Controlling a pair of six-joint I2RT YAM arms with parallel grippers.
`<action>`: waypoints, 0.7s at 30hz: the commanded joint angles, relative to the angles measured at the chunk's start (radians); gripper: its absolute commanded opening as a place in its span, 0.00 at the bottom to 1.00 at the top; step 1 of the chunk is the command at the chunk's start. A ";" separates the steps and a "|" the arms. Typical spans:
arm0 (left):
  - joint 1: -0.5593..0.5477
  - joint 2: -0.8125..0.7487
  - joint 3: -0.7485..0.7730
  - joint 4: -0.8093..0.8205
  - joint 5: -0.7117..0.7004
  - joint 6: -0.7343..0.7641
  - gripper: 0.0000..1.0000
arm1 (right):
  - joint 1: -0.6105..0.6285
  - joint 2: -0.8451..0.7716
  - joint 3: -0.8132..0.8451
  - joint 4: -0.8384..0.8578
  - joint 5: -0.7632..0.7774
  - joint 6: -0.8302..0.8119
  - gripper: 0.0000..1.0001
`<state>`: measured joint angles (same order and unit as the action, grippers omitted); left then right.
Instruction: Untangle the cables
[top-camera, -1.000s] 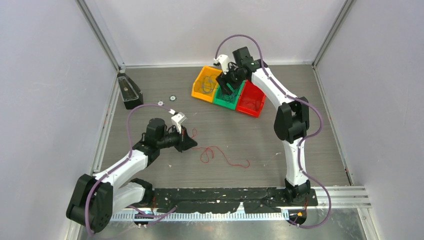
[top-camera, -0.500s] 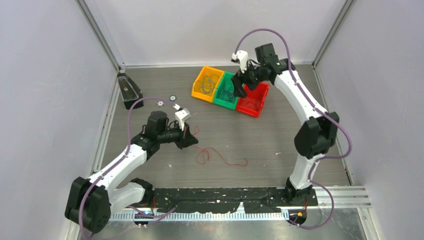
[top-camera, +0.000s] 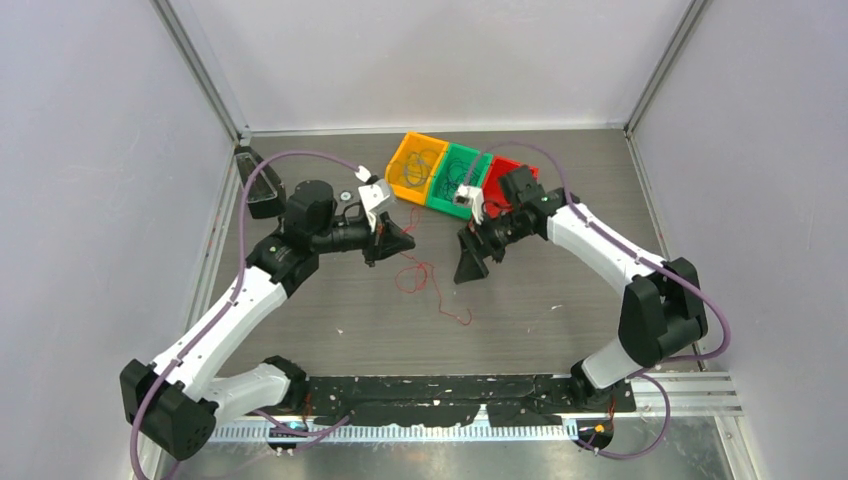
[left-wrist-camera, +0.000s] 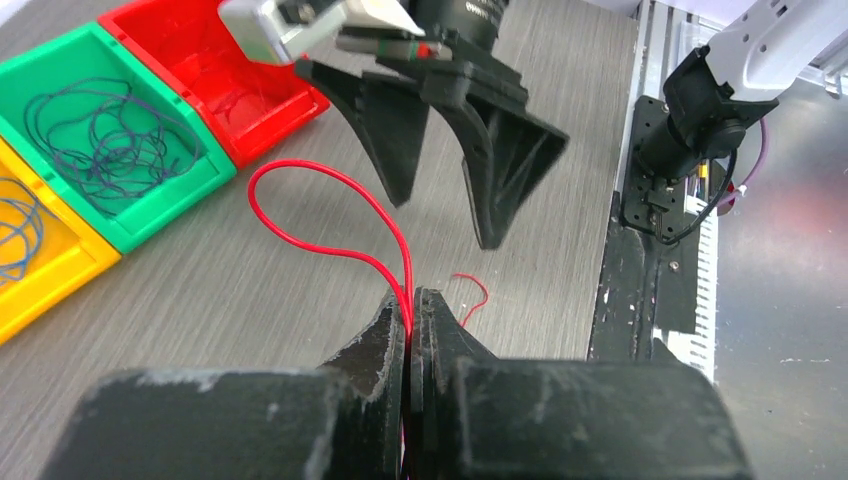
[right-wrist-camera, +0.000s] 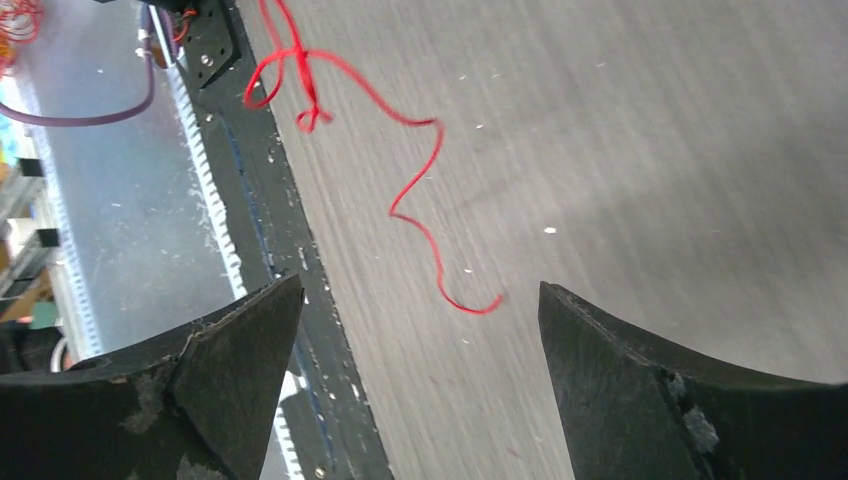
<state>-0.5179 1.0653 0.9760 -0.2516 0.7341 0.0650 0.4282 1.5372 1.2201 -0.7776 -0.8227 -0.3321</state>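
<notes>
Clenched on the red cable (top-camera: 440, 302), the left jaws hang above the middle of the desk (top-camera: 570, 300) in the top view. From them the strand drops in a loop and trails toward the near right. The right jaws are spread wide and grasp nothing, just right of that cable and facing the left arm (top-camera: 250, 290). At the far side an orange bin (top-camera: 400, 190), a green bin (top-camera: 445, 205) and a red bin (top-camera: 500, 170) stand in a row, touching.

From the left wrist, the two black fingers (left-wrist-camera: 385, 340) press together with the red strand pinched between them. It arches up to the left in a loop. Beyond it the right jaws gape, tips pointing down at the desk. Dark blue cables (left-wrist-camera: 100, 140) lie coiled in the green bin.

From the right wrist, the fingers (right-wrist-camera: 230, 350) stand far apart. The red cable hangs in the air beyond them, looped on itself near the black base plate (right-wrist-camera: 215, 50).
</notes>
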 joint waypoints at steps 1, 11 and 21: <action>0.001 0.025 0.033 0.038 -0.005 -0.045 0.00 | 0.027 -0.039 -0.127 0.249 -0.065 0.153 0.94; 0.028 0.050 0.062 0.088 -0.029 -0.141 0.00 | 0.136 0.102 -0.186 0.655 -0.064 0.431 0.92; 0.189 0.011 0.099 0.090 -0.004 -0.241 0.00 | 0.153 0.203 -0.215 0.653 -0.033 0.446 0.09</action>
<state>-0.3988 1.1172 1.0157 -0.1974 0.7082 -0.1375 0.6014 1.7763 1.0096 -0.1390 -0.8680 0.1200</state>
